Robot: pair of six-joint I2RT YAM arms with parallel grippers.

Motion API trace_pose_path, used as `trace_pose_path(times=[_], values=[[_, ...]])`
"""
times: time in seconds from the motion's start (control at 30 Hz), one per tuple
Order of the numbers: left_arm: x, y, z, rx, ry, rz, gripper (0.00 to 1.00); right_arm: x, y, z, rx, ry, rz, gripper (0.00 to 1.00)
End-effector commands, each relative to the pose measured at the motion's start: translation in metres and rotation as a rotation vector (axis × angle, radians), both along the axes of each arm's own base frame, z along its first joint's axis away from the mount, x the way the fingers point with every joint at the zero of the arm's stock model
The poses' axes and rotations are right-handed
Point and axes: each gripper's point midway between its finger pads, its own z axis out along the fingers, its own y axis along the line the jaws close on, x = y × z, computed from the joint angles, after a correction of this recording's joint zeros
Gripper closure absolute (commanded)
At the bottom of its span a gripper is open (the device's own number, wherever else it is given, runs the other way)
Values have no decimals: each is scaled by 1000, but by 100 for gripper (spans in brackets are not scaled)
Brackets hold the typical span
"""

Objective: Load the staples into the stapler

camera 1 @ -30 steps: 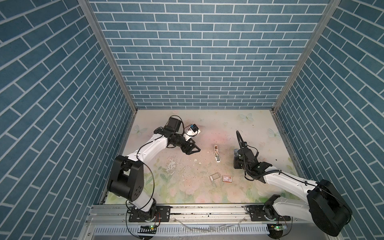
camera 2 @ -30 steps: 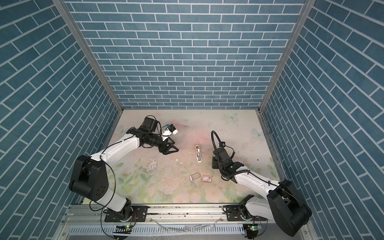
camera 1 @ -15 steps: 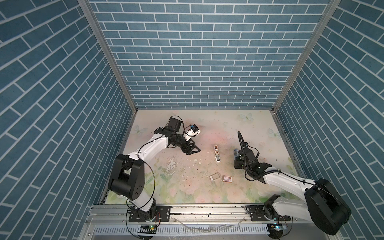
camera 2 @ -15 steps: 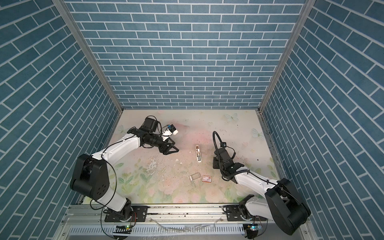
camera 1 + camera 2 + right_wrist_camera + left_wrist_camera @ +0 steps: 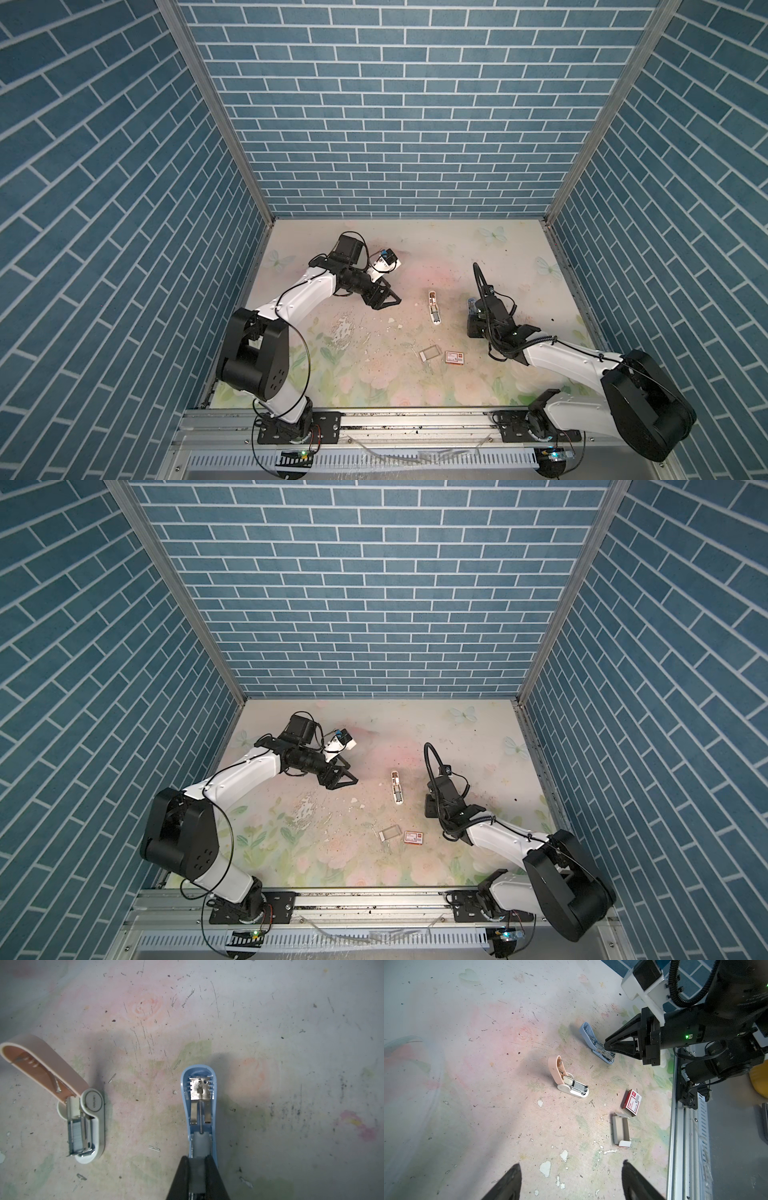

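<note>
Right wrist: right end effector (image 5: 197, 1161) pinches staples (image 5: 199, 1141) lying along stapler (image 5: 197, 1071); left end effector (image 5: 571, 1164) spread.

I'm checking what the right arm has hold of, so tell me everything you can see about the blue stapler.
The blue stapler is small, light blue plastic and open: its lid is swung up at a slant, baring a shiny metal plate and a thin spring. Its base sits on the table, right of the pink stapler in both top views. The right gripper is shut on a strip of staples along its magazine rail. Other staples inside cannot be made out.
</note>
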Motion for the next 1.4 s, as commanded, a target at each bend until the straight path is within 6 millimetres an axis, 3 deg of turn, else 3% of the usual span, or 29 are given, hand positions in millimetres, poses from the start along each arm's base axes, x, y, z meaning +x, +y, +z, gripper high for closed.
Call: trace_pose_path(times=[0.0,1.37], values=[[-2,0,-8,2,21,-9,23,-2,-4,-7,-31,6,18,91],[-2,1,-12,8,24,-8,23,-6,-11,-14,-78,22,20,91]])
